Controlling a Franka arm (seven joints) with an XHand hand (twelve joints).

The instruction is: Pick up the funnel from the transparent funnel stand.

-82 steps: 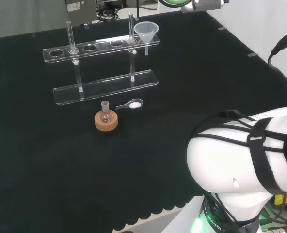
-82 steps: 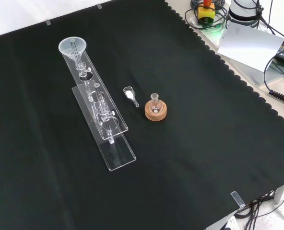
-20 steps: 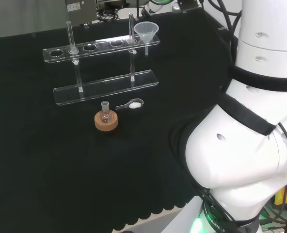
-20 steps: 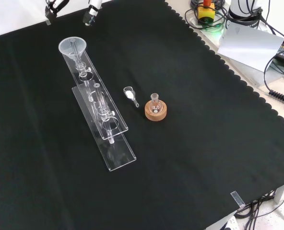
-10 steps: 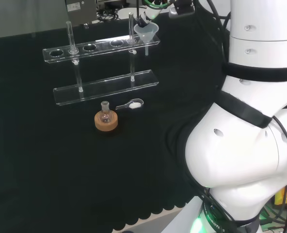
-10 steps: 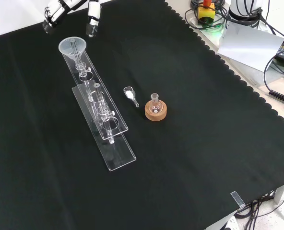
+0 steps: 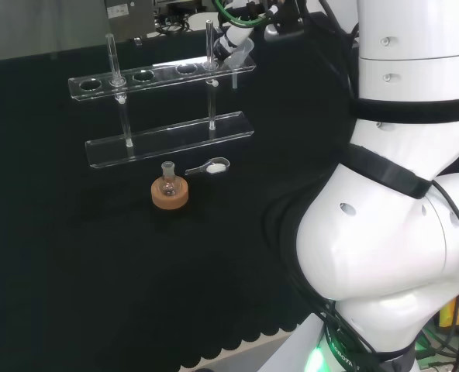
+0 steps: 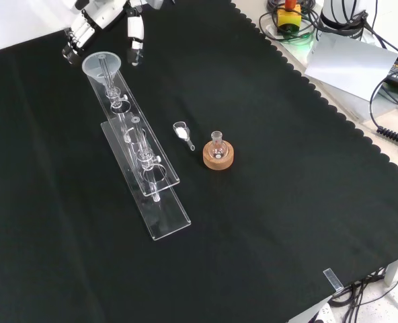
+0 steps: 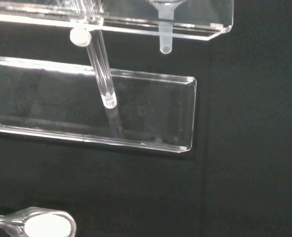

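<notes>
The clear acrylic two-tier funnel stand (image 8: 145, 178) is seen on the black cloth. At its far end in the front view, the black and white hand (image 8: 101, 17) is held with fingers spread, grasping nothing, astride the translucent conical plastic funnel (image 8: 102, 66) seated in the stand's top tier.

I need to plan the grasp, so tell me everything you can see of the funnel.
The funnel is clear, cone-shaped, mouth up, upright in the end hole of the transparent stand's upper shelf. Its stem hangs through, ending above the base plate. The hand's fingers flank the rim; contact cannot be told.
</notes>
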